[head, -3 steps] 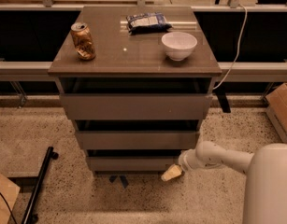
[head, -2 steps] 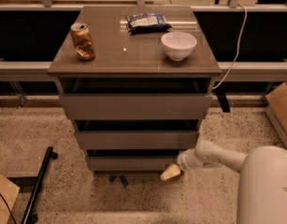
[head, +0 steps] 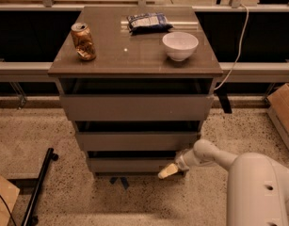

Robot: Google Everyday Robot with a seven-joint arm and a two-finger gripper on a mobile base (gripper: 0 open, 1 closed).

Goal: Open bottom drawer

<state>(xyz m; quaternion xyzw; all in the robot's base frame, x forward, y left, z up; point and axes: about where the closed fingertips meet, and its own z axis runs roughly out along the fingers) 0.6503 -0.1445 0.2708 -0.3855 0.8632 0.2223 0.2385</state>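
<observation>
The small grey-brown cabinet has three flat drawer fronts. The bottom drawer [head: 127, 164] is the lowest and narrowest front, just above the floor. My gripper [head: 168, 170] is at the end of the white arm [head: 207, 155] that comes in from the lower right. Its pale tip sits at the right end of the bottom drawer front, at or just below its lower edge. The middle drawer [head: 137, 141] and the top drawer [head: 136, 108] lie above it.
On the cabinet top [head: 134, 55] stand a tilted soda can [head: 83, 42], a white bowl [head: 180, 45] and a blue snack bag [head: 147, 21]. A cardboard box [head: 283, 112] is at the right. A black bar [head: 39, 187] lies on the speckled floor at the left. A cable [head: 236, 46] hangs at the right.
The arm has shifted slightly; the arm's white body fills more of the lower right. The gripper stays at the right end of the bottom drawer front.
</observation>
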